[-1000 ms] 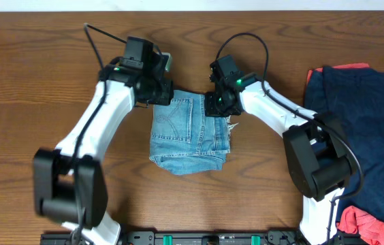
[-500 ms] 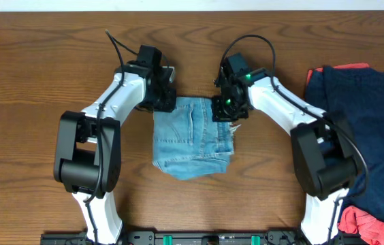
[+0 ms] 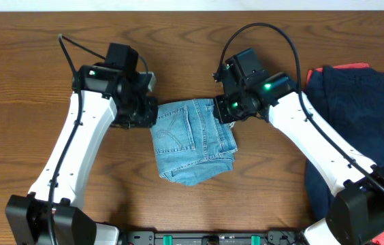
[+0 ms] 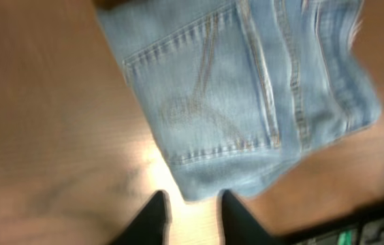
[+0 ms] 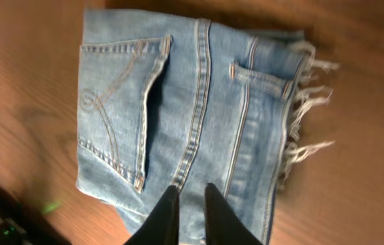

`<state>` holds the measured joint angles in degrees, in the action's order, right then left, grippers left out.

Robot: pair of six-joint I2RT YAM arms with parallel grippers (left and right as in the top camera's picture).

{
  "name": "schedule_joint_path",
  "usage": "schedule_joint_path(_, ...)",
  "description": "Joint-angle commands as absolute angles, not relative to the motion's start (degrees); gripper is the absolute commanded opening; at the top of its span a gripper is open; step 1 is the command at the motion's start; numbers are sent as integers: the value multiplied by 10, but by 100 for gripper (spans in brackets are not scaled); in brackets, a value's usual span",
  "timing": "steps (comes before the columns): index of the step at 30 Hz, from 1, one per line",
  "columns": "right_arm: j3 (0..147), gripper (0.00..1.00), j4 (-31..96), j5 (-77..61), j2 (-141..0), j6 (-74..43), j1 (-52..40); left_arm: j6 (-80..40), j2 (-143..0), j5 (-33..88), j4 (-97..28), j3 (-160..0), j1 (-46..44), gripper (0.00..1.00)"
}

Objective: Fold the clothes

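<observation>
Since a sec ago my left gripper has backed off twd 7 o'clock, clear of the jeans, and my left elbow has swung out wide. My right gripper has risen and sits above the bundle's 1 o'clock corner. Jeans lie folded in the middle of the table, pocket side up, a bit skewed, w/ a lower layer poking out at 6 o'clock.

Left fingers stand slightly apart, nothing btwn them, tips just beside the bundle's corner. Right fingers show a narrow gap over the denim. Fabric looks flat there, so I judge nothing is pinched.

Risks:
- Right tips could snag the frayed hem or the top layer as I lift, peeling the fold open.
- Left tips, so near the corner, could nudge it and skew the bundle more.
- Right arm spans above the navy garment at 3 o'clock, so a low swing could drag it.

Count:
- 1 pair of jeans
- 1 back pocket showing, plus 1 small pocket
- 2 grippers
- 1 navy garment that I can make out
- coral-red cloth at 2 spots; 1 piece or 2, can't tell
</observation>
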<state>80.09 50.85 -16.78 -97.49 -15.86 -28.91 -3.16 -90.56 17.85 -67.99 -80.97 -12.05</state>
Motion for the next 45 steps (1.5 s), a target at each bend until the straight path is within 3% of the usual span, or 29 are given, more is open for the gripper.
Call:
schedule_joint_path(1,801,11,517,-129,-981,-209,-289,-64,-917,195,-687,-762,-141,15)
schedule_joint_path(5,801,11,516,-103,-981,-243,-279,-107,-917,229,-628,-661,-174,6)
schedule_joint_path(11,801,10,535,-107,-981,-246,-251,-235,-917,229,-439,-474,-194,6)
schedule_joint_path(14,801,11,542,-108,-981,-241,-247,-244,-917,222,-326,-420,-181,6)
schedule_joint_path(20,801,11,543,-125,-981,-231,-263,-275,-917,89,-197,-424,-110,6)
schedule_joint_path(24,801,12,533,-137,-981,-196,-291,-196,-917,111,-124,-469,-48,6)
schedule_joint_path(29,801,15,513,-126,-981,-160,-320,-145,-917,195,-192,-574,0,9)
schedule_joint_path(31,801,15,495,-118,-981,-160,-322,-137,-916,244,-270,-627,11,17)
schedule_joint_path(34,801,15,456,-115,-982,-160,-321,-137,-908,326,-406,-680,14,41)
schedule_joint_path(39,801,18,404,-73,-996,-164,-319,-123,-899,316,-550,-674,-5,44)
schedule_joint_path(44,801,23,397,-58,-1039,-185,-309,-185,-899,313,-552,-593,-23,46)
schedule_joint_path(45,801,26,396,-58,-1050,-191,-306,-209,-899,313,-533,-568,-27,53)
